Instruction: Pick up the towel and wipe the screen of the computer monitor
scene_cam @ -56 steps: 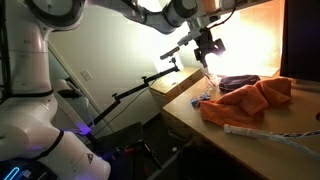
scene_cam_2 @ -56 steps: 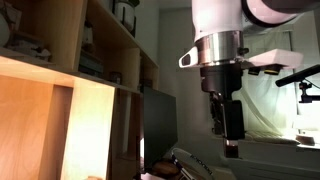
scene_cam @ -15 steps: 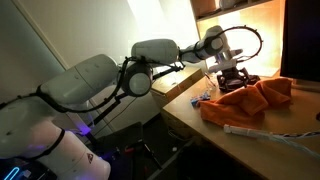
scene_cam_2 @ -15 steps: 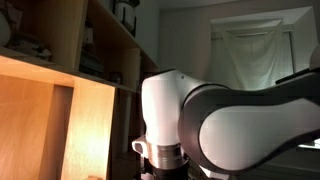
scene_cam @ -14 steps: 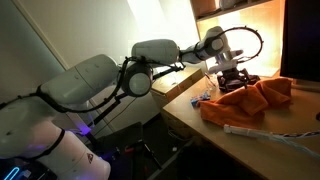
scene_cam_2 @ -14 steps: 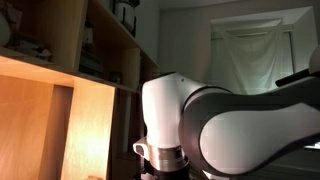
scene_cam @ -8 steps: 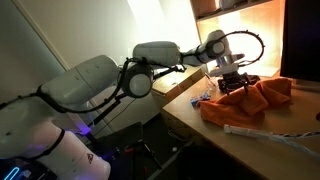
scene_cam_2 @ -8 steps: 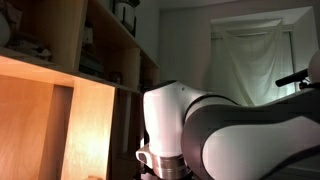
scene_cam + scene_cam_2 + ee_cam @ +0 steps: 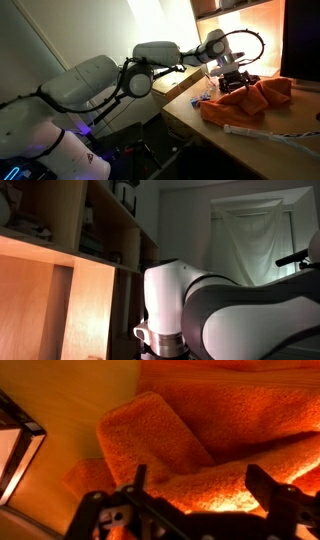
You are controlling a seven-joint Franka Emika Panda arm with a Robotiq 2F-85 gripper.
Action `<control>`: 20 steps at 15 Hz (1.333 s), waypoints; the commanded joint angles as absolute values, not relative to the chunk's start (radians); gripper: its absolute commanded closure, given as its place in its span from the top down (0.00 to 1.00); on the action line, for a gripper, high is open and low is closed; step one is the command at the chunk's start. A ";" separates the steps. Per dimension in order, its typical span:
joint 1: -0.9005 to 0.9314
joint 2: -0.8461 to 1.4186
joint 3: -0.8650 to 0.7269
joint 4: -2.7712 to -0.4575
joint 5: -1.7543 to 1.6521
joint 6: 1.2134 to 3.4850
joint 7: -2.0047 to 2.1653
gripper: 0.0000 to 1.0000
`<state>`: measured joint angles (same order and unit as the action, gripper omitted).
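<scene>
At a wooden desk (image 9: pixel 185 122) in a dim room, the white robot arm (image 9: pixel 100 85) stretches from its base on the left across the desk's edge. Its gripper (image 9: pixel 232 74) is poised low over the far end of the towel (image 9: pixel 255 100). The jaws stand wide apart. In the wrist view, the two dark fingers (image 9: pixel 268 488) straddle a thick fold of the orange cloth, and nothing is clamped between them. Whether the tips touch the fabric cannot be told. The towel lies crumpled on the desk, with a pale cable (image 9: pixel 255 135) just in front of it. At the far right edge, the computer monitor (image 9: pixel 303 40) stands dark behind the towel, apart from the gripper. In an exterior view, wooden shelves (image 9: pixel 90 230) fill the left, and the arm's white casing (image 9: pixel 185 305) hides the desk entirely. By the look of things, the task is only at its opening. The approach to the cloth seems all but made, while the grasp, the lift, the carry to the screen and the wiping itself are all left to do.
</scene>
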<state>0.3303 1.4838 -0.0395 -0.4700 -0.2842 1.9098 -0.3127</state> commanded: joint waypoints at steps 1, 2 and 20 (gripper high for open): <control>0.332 1.484 -0.038 -0.463 -0.275 1.997 -0.354 1.00; 0.333 1.484 -0.034 -0.461 -0.273 2.003 -0.378 1.00; 0.337 1.484 -0.035 -0.470 -0.271 1.995 -0.409 1.00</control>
